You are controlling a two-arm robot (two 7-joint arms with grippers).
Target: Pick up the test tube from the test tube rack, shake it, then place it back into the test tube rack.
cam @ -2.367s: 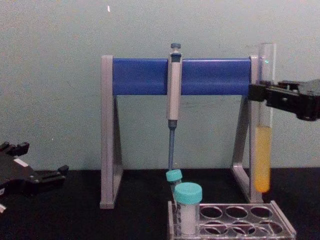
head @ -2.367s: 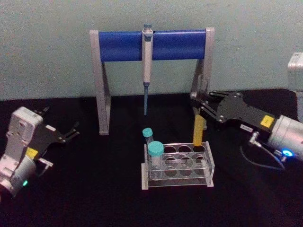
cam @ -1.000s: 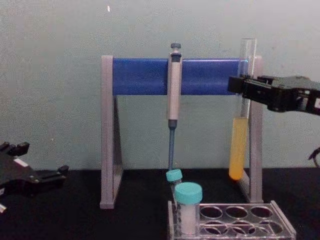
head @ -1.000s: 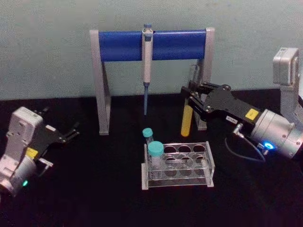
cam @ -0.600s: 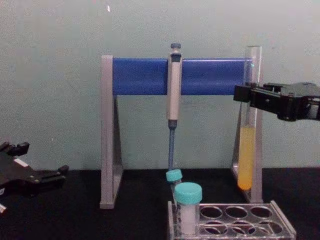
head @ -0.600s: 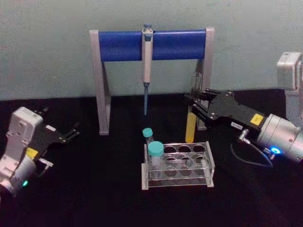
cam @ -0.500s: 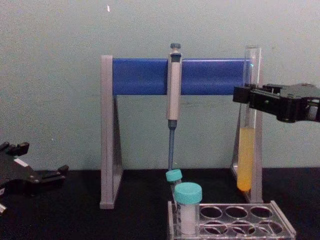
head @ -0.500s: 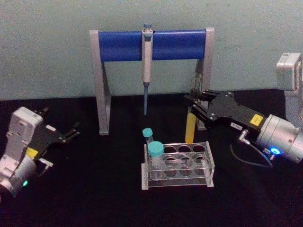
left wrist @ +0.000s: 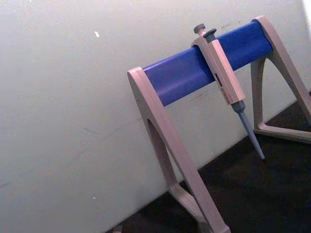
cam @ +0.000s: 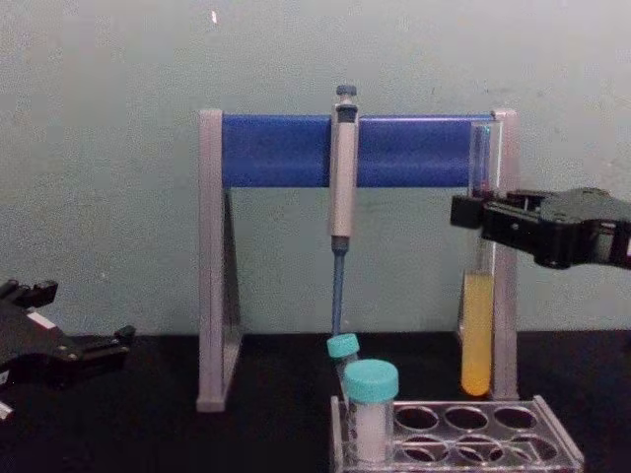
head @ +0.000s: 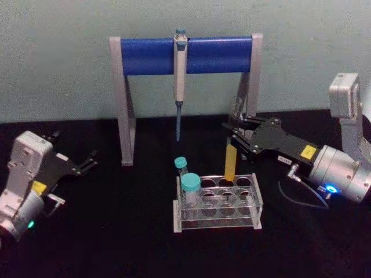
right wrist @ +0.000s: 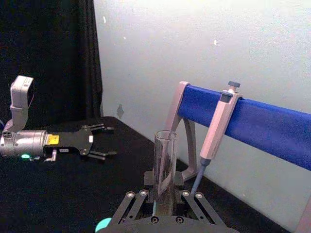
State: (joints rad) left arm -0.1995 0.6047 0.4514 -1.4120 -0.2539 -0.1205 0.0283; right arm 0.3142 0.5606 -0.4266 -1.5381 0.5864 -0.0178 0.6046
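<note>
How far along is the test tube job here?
Done: the test tube is out of the test tube rack, its bottom just above the back row. In hand: the right gripper is shut on the glass above the yellow liquid. Left: any remaining shaking, then lowering it into a hole. The left gripper rests open at the left.

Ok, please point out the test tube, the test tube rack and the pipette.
test tube (cam: 476,335): chest view, yellow liquid part.
test tube rack (head: 257,204): head view, right end wall.
pipette (head: 180,66): head view, grey body.
</note>
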